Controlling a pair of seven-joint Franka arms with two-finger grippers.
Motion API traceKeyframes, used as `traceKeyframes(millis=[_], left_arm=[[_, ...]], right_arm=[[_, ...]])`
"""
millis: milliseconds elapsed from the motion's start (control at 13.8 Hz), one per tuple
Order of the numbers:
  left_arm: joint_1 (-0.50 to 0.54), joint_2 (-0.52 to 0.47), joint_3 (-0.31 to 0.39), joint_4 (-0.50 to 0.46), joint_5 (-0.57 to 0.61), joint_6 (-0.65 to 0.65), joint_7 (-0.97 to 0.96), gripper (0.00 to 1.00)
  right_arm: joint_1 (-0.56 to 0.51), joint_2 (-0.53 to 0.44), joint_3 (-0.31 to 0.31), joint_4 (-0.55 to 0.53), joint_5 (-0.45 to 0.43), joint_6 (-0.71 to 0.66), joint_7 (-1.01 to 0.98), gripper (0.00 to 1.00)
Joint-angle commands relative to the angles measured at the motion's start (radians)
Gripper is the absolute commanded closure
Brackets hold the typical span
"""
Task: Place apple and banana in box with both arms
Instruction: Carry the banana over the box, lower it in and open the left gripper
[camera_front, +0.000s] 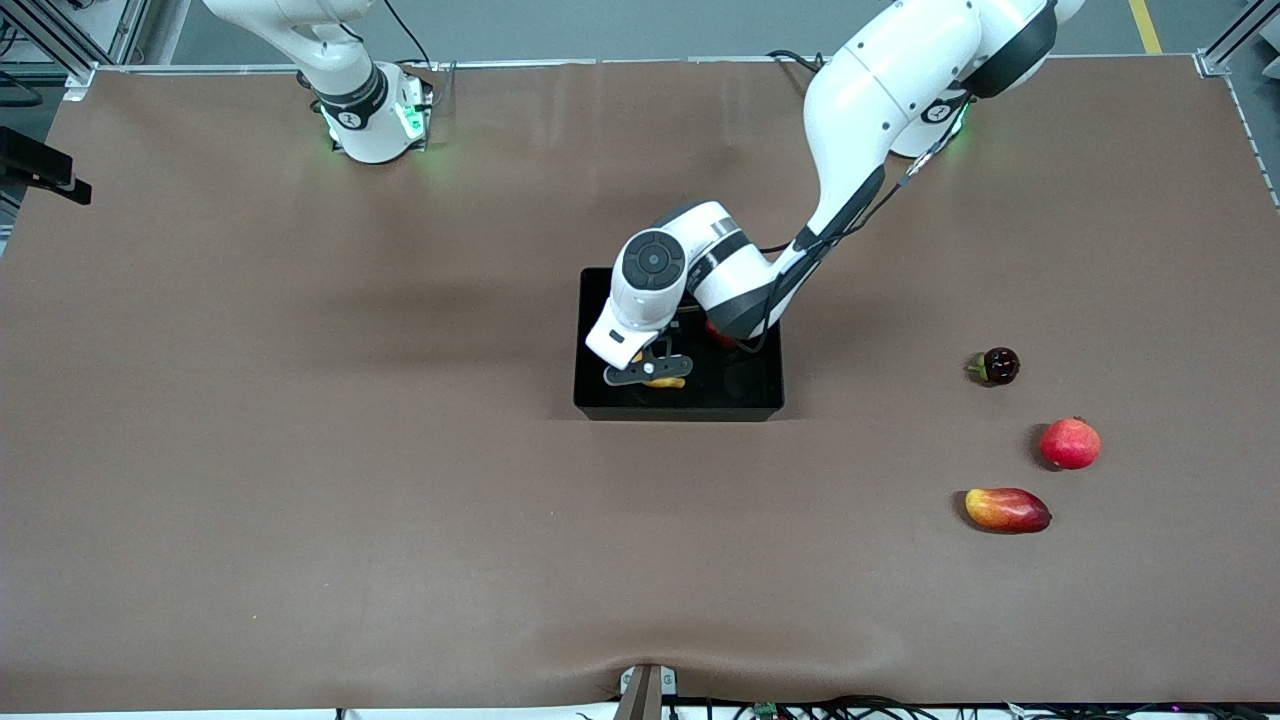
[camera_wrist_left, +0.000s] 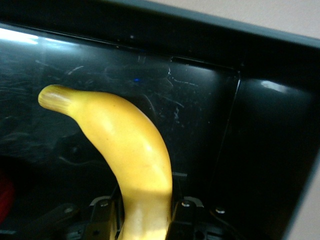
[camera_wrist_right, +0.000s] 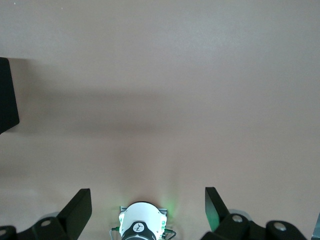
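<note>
The black box (camera_front: 765, 400) stands at the middle of the table. My left gripper (camera_front: 650, 374) is low inside it, shut on the yellow banana (camera_front: 667, 382). In the left wrist view the banana (camera_wrist_left: 125, 145) runs out from between the fingers (camera_wrist_left: 102, 217) over the box floor (camera_wrist_left: 200, 110), and the gripper (camera_wrist_left: 145, 212) clamps its thick end. A bit of the red apple (camera_front: 718, 336) shows in the box, mostly hidden under the left arm's wrist. It is also a red patch at the edge of the left wrist view (camera_wrist_left: 4, 197). My right gripper (camera_wrist_right: 148, 200) is open and empty, high up at the left edge of the front view.
Three fruits lie toward the left arm's end of the table: a small dark red fruit (camera_front: 998, 366), a red pomegranate (camera_front: 1070, 444) and a red-yellow mango (camera_front: 1007, 510) nearest the front camera. The left arm's wrist hangs over the box.
</note>
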Motion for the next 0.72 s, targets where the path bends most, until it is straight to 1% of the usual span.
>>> traceKeyframes(millis=[0, 72, 217, 289, 362, 434, 506, 651], left_arm=[[-0.017, 0.029, 0.024, 0.032, 0.018, 0.014, -0.001, 0.19], [-0.026, 0.027, 0.035, 0.031, 0.020, 0.014, 0.005, 0.00], [-0.026, 0.012, 0.041, 0.032, 0.017, 0.010, -0.003, 0.00], [-0.020, -0.011, 0.041, 0.034, 0.018, 0.002, -0.003, 0.00], [-0.011, -0.049, 0.042, 0.034, 0.020, -0.015, 0.002, 0.00], [-0.002, -0.089, 0.044, 0.035, 0.020, -0.067, 0.005, 0.00], [0.029, -0.136, 0.044, 0.037, 0.018, -0.122, 0.006, 0.00], [0.105, -0.250, 0.041, 0.031, 0.017, -0.177, 0.008, 0.00]], right_arm=[[-0.003, -0.019, 0.006, -0.016, -0.005, 0.008, -0.005, 0.00], [-0.003, -0.019, 0.006, -0.016, -0.005, 0.011, -0.005, 0.00], [-0.003, -0.018, 0.006, -0.016, -0.005, 0.013, -0.005, 0.00], [-0.004, -0.013, 0.006, -0.015, -0.005, 0.025, -0.005, 0.00], [-0.004, -0.013, 0.006, -0.015, -0.006, 0.029, -0.005, 0.00], [-0.006, -0.013, 0.006, -0.015, -0.006, 0.031, -0.005, 0.00], [-0.007, -0.013, 0.006, -0.015, -0.006, 0.031, -0.005, 0.00], [-0.007, -0.013, 0.006, -0.015, -0.006, 0.031, -0.007, 0.00]])
